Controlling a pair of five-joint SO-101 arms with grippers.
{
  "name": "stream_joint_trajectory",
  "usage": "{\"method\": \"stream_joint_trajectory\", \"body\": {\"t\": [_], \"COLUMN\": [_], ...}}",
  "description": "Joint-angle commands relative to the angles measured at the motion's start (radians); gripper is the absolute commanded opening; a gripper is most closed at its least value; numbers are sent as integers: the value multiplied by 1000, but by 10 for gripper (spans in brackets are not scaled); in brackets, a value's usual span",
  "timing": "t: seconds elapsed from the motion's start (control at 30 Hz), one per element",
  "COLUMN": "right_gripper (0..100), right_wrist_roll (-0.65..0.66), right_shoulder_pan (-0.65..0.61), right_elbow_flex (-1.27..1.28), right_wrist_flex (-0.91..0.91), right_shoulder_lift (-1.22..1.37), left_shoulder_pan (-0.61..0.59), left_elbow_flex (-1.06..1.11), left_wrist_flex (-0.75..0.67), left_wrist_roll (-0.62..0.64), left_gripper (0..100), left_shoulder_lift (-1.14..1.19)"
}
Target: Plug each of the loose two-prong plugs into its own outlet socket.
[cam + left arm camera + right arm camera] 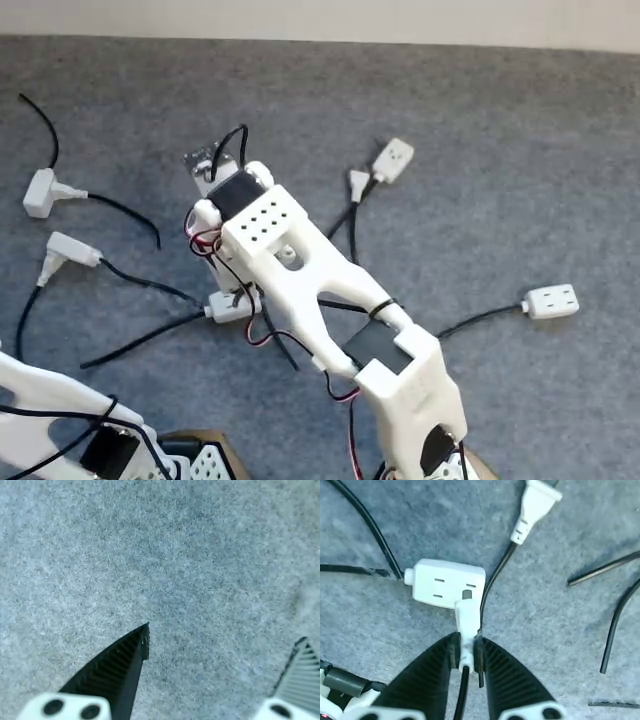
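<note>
Soft, even light falls over the grey felt table covering [520, 110], bright but not harsh. The thin black cords [367, 520] throw short, faint shadows (lying close beside them). The white plastic outlet block [447, 582] and white two-prong plug [467, 622] look pale, without glare.

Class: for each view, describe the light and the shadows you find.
High view: diffuse light, faint shadow under the right arm. Right wrist view: soft shadow edging the outlet socket beside the plug in the right tool. Left wrist view: evenly lit carpet, one paler patch.
</note>
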Motion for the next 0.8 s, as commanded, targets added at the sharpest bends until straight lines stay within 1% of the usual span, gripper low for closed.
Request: {"method": "stream_joint_trajectory", "body": {"t": [0.0, 0.27, 0.53, 0.77], "right_gripper": [5, 5, 5, 5], "right_wrist_roll": [8, 8, 8, 6], "right_shoulder_pan": [-5, -5, -5, -5], "right_elbow_flex": [-54, -48, -59, -59], "right_wrist_flex": [47, 45, 44, 42], "right_shoulder_lift": [-24, -12, 93, 99], "left_shoulder_pan": [12, 12, 8, 10], "left_elbow_flex": [-39, -39, -38, -38], "left_wrist_flex": [2, 2, 2, 2], "left_wrist_roll": [8, 8, 8, 6], "left_gripper": [418, 418, 418, 418], "left_shoulder_lift": [-12, -12, -12, -12]}}
